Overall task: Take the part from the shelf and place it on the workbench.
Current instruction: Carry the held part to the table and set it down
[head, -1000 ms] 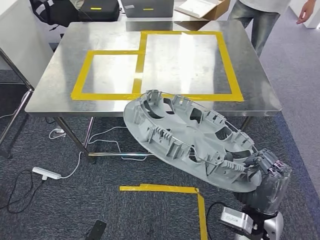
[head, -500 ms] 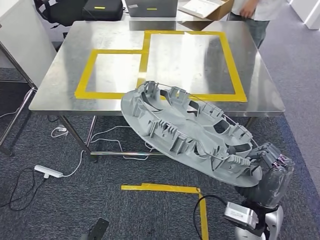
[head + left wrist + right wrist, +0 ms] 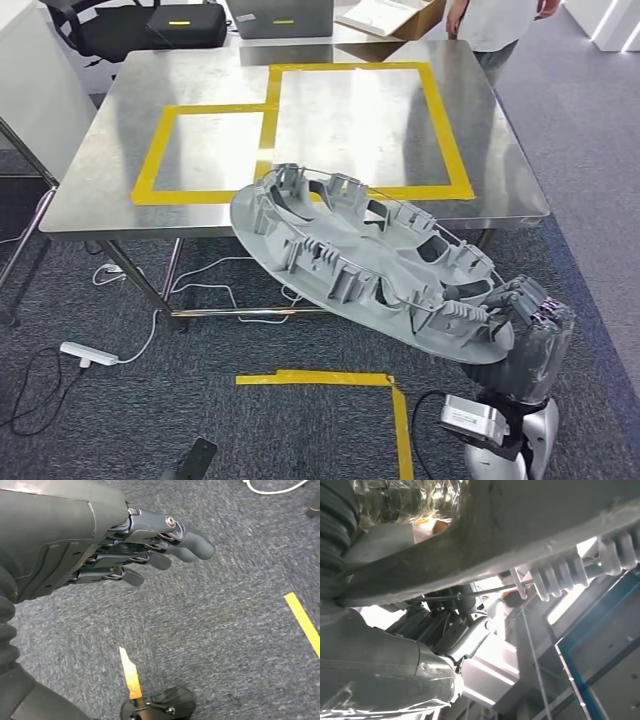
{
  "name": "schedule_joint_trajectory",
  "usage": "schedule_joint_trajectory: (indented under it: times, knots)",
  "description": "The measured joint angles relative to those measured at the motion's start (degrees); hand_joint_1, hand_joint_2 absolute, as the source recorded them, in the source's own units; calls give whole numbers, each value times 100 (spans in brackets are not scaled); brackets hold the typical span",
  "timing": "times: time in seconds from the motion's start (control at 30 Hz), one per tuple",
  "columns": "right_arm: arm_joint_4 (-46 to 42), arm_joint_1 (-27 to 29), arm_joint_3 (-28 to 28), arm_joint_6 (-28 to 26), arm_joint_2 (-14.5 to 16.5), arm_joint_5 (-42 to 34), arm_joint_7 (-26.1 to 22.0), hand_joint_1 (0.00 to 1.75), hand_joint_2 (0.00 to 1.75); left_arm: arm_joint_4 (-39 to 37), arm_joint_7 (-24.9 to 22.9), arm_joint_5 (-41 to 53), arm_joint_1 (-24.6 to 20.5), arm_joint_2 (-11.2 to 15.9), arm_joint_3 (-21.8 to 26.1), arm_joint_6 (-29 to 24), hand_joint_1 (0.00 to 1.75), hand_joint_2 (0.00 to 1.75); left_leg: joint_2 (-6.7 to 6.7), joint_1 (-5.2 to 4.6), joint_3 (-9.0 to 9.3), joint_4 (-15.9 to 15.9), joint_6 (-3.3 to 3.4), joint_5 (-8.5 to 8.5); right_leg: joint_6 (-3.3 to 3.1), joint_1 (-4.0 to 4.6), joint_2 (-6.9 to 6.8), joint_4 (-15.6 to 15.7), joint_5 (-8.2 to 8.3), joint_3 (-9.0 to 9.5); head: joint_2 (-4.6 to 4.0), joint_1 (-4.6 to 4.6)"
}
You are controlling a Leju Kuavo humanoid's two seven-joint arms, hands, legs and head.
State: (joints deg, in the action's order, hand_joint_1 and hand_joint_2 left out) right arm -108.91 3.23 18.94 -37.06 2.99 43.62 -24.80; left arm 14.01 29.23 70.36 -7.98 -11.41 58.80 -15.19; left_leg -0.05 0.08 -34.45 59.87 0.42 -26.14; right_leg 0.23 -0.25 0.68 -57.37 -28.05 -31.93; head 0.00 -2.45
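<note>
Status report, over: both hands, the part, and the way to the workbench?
Right hand grips grey part by its rim. Left hand holds nothing, over carpet. Part's far edge overlaps workbench edge in view. Bench top bare.

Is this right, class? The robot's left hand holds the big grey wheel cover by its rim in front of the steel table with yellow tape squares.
Not quite. In the head view it is the right hand that grips the grey wheel cover by its rim; the left wrist view shows the left hand holding nothing above the carpet. The rest stands: the cover is in front of the steel table with yellow tape squares.
</note>
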Motion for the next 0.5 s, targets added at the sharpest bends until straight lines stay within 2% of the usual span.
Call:
schedule_joint_trajectory:
  times: [0.03,0.1,0.17,0.2,0.27,0.3,0.33,0.37,0.4,0.47,0.5]
  knots:
    - [19,-59,16,25,0,-3,3,175,175,0,-7,5,-13,2,-5,4,0,175,-4,-10,47,-134,22,3,26,5,5,-4,0,-21,0,5]
    - [60,-161,34,57,0,-9,11,175,175,0,-16,14,-26,0,-29,8,0,175,-4,-9,62,-208,45,-27,91,9,1,4,2,-45,0,3]
    - [99,-238,38,77,0,-12,24,175,175,0,-19,26,-28,-3,-63,9,0,175,-5,19,87,-257,87,-5,156,4,-14,-122,-92,-113,0,20]
    - [116,-275,40,83,0,-14,29,175,175,0,-20,33,-33,-6,-78,14,0,175,-4,35,100,-277,108,3,188,-2,-19,-351,-219,-228,0,32]
    - [154,-338,44,93,0,-22,38,175,175,0,-22,46,-37,-7,-97,38,0,175,-3,36,104,-280,134,-3,241,-22,-24,-1095,-549,-606,0,50]
    - [181,-367,45,105,0,-25,44,175,175,0,-24,52,-35,-8,-102,56,0,175,-2,34,107,-279,138,-7,262,-31,-24,-1435,-650,-792,0,48]
    - [217,-400,49,127,0,-23,57,175,175,0,-28,60,-32,-9,-107,69,0,175,-2,33,111,-278,140,-12,277,-37,-24,-1617,-657,-905,0,49]
    - [263,-444,57,153,0,-14,75,175,175,0,-33,70,-31,-10,-116,80,0,175,-2,33,119,-276,137,-19,285,-43,-27,-1578,-548,-915,0,51]
    - [308,-494,70,174,0,1,93,175,175,0,-38,83,-32,-14,-127,86,0,175,-4,33,134,-275,127,-30,285,-49,-34,-1299,-344,-803,0,50]
    - [395,-596,113,193,1,39,116,175,175,0,-49,102,-39,-25,-146,91,0,175,-6,19,158,-265,85,-64,268,-51,-65,-507,30,-424,0,52]
    - [435,-641,136,193,1,54,119,175,175,0,-53,107,-42,-30,-152,93,0,175,-8,6,160,-257,57,-75,240,-48,-76,-223,111,-277,0,46]
